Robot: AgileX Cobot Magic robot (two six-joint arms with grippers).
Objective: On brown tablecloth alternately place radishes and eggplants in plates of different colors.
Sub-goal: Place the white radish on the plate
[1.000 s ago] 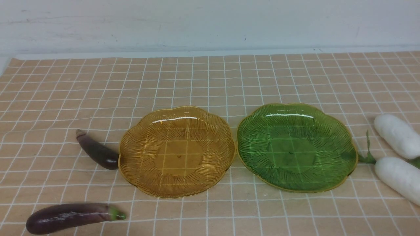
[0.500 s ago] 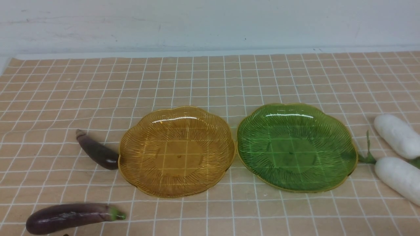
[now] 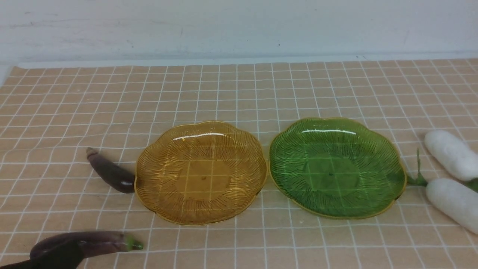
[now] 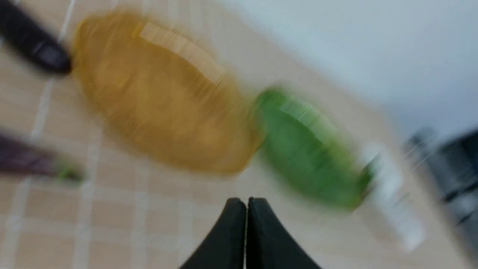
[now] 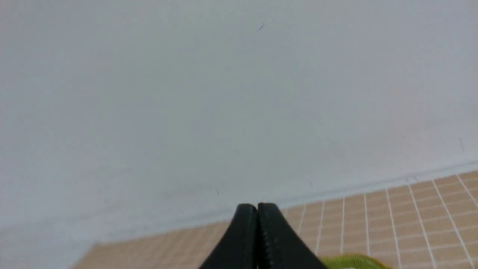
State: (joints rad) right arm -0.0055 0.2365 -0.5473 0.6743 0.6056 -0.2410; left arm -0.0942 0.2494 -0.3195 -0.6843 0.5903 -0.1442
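Observation:
On the brown tablecloth point(image 3: 239, 93) the amber plate point(image 3: 201, 172) and the green plate point(image 3: 337, 167) stand side by side, both empty. One eggplant point(image 3: 110, 172) lies against the amber plate's left rim. A second eggplant point(image 3: 101, 242) lies at the front left. Two radishes lie right of the green plate, one farther back point(image 3: 450, 154), one nearer point(image 3: 453, 201). My left gripper point(image 3: 61, 257) comes in at the bottom left, over the near eggplant's end; its fingers point(image 4: 231, 224) are pressed together and empty. My right gripper point(image 5: 257, 209) is shut and empty, facing the wall.
A pale wall point(image 3: 239, 26) runs behind the cloth's far edge. The left wrist view is blurred by motion; it shows both plates, both eggplants and a radish point(image 4: 392, 194). The right wrist view shows a sliver of the green plate point(image 5: 351, 261).
My left gripper has come into the front view at the bottom left and now covers the thick end of the near eggplant. Nothing else has moved.

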